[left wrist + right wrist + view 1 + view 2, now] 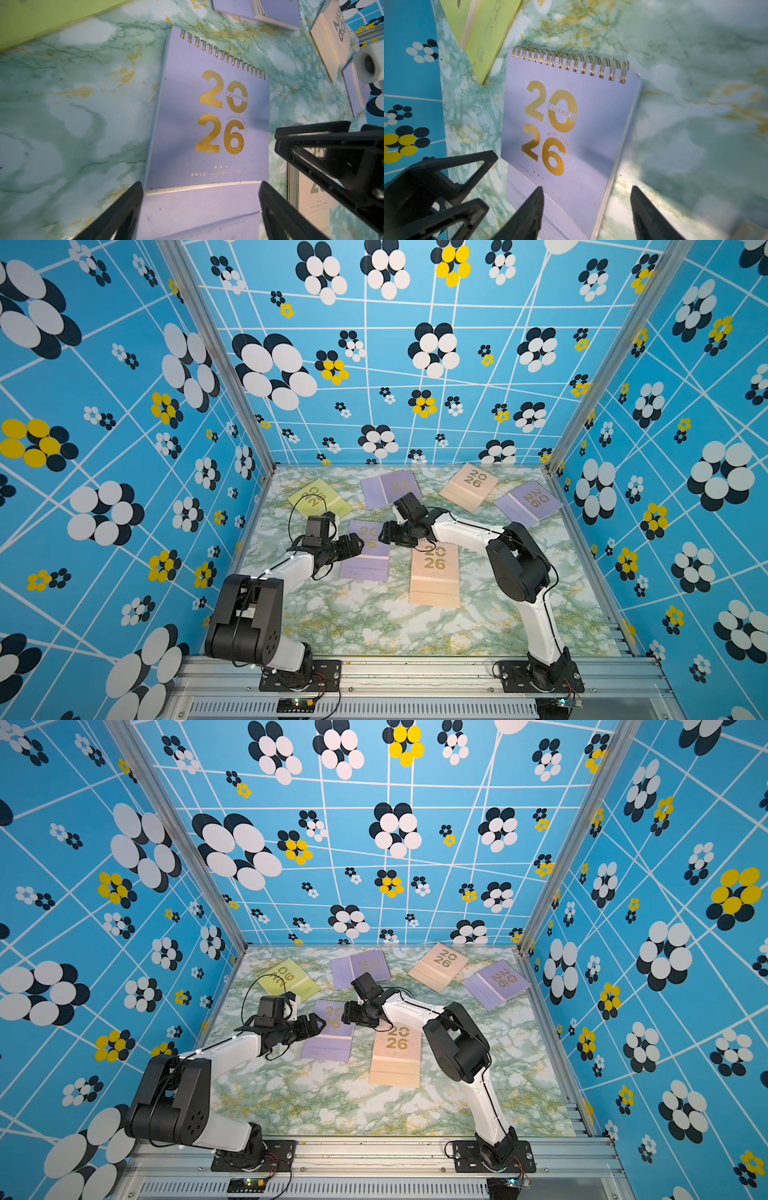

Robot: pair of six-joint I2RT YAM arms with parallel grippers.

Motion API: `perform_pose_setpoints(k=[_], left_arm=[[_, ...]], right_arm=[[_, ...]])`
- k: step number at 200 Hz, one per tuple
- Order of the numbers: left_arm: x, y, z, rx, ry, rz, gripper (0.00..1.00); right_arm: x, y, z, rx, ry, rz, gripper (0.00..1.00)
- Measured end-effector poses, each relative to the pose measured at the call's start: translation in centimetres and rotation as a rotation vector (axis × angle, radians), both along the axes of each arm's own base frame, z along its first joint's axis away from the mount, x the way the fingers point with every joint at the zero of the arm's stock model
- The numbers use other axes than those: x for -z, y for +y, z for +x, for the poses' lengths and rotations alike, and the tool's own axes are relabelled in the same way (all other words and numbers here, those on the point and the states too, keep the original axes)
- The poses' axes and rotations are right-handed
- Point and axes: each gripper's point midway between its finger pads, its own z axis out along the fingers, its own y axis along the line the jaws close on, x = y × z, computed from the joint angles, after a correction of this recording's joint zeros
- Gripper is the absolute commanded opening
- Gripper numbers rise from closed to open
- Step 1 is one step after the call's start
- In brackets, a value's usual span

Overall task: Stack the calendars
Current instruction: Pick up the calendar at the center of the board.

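Observation:
Several calendars lie flat on the marble table. A lilac calendar lies at the centre, with a peach calendar just to its right. My left gripper hovers open at the lilac one's left edge, and its fingers straddle the lower end of the lilac cover. My right gripper is open at its upper right. One finger is over the lilac cover, the other over bare table. At the back lie a yellow-green calendar, a lilac one, a peach one and a lilac one.
Blue flower-patterned walls close in the table on the left, back and right, with metal posts at the back corners. An aluminium rail carrying both arm bases runs along the front. The two grippers are close together over the centre.

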Motion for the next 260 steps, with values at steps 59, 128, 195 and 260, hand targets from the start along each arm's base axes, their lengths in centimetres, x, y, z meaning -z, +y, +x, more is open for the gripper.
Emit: perform_pose_setpoints(k=[59, 128, 195, 260], left_arm=[[1.1, 0.0, 0.2, -0.017, 0.026, -0.012, 0.87], [1.4, -0.3, 0.1, -0.026, 0.026, -0.023, 0.87], [1.6, -1.1, -0.5, -0.024, 0.026, -0.018, 0.86], [0.4, -0.6, -0.8, -0.008, 0.026, 0.054, 0.87]], right_arm=[[0.8, 0.6, 0.5, 0.007, 0.015, 0.002, 0.67], [1.0, 1.5, 1.4, 0.008, 0.013, 0.016, 0.66], [1.0, 1.4, 1.5, 0.011, 0.016, 0.008, 0.66], [1.2, 1.2, 1.2, -0.016, 0.012, -0.019, 0.66]])
